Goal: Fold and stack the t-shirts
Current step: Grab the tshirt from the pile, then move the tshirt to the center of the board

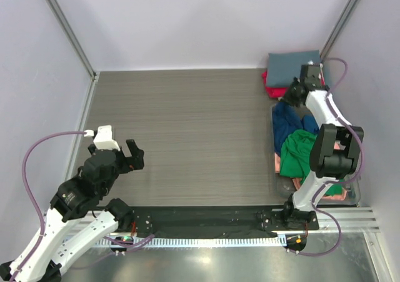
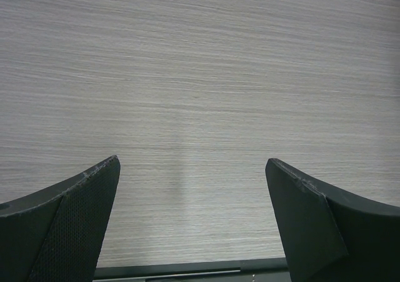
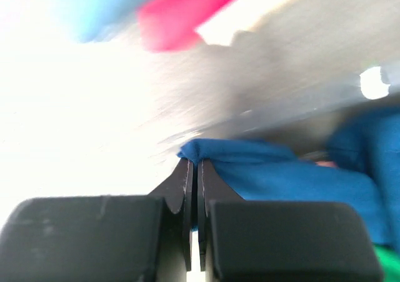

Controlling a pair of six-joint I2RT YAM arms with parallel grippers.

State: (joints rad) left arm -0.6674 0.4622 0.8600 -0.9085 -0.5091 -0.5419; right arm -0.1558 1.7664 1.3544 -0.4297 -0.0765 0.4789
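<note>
My right gripper is shut on a fold of the navy blue t-shirt at the far end of the clear bin. The right wrist view shows the pinched blue cloth at my closed right gripper. A green t-shirt and a salmon-pink one lie crumpled in the bin. A folded slate-grey t-shirt lies on a red one at the far right. My left gripper is open and empty over bare table; its fingers frame wood grain.
The wood-grain table is walled by pale panels on three sides. A black rail runs along the near edge between the arm bases. The right arm reaches over the bin.
</note>
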